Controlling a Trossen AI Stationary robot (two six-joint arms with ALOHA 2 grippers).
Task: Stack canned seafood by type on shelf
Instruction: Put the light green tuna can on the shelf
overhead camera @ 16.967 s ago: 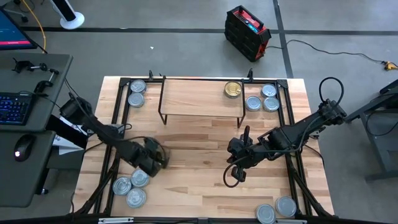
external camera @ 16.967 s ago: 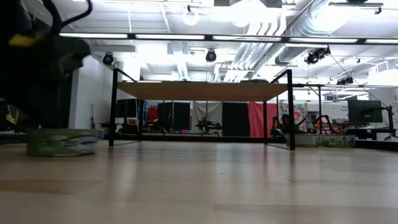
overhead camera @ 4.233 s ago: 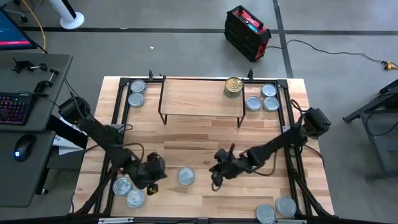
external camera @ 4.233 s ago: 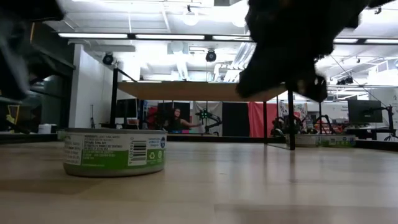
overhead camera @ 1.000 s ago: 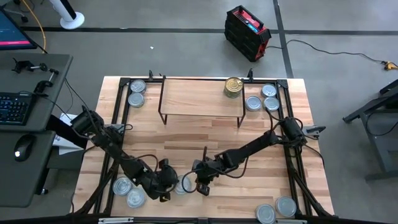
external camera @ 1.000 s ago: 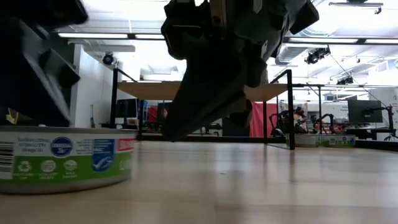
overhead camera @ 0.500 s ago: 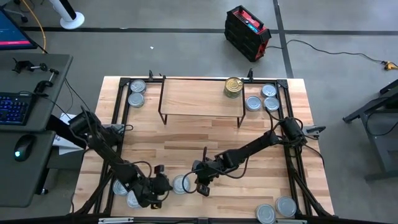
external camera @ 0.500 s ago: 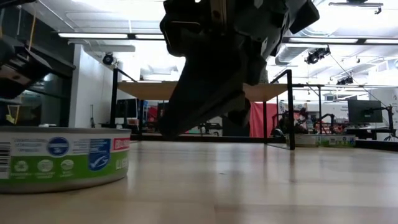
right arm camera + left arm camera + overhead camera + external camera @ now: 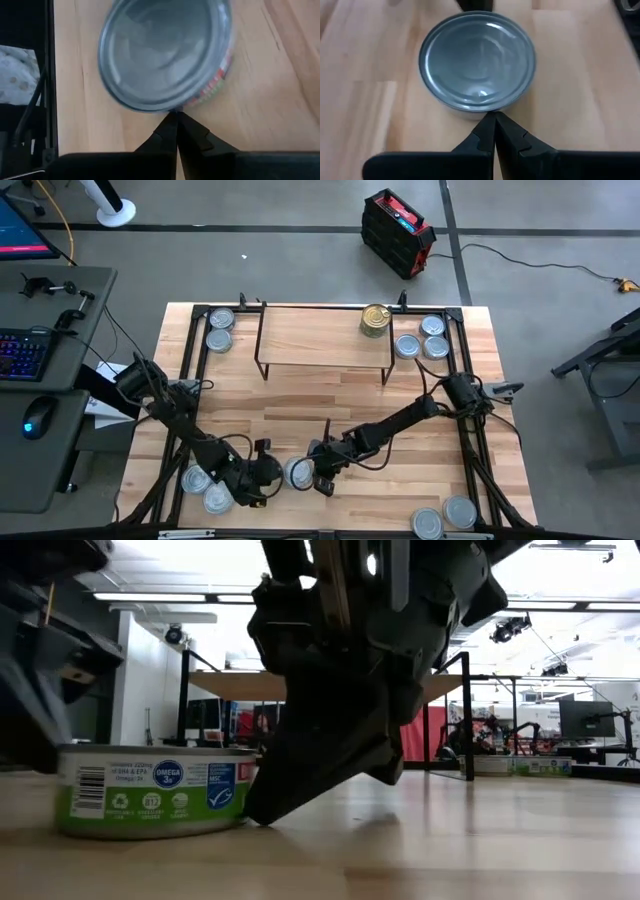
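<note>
Low view: tin [image 9: 152, 791] left of right pincer [image 9: 262, 815]

1. Flat round silver-lidded tins: ten in the high view. Two lie at the far left corner [image 9: 221, 319], three at the far right [image 9: 406, 346], two at the near left [image 9: 197, 479], two at the near right [image 9: 459, 511], and one sits alone mid-bench [image 9: 296, 473].
2. Gold-coloured round tins: two [image 9: 374, 320], stacked on the shelf.
3. Low light-wood shelves on black wire legs [image 9: 320, 335]: one.
4. Dark robot arms: two.
</note>
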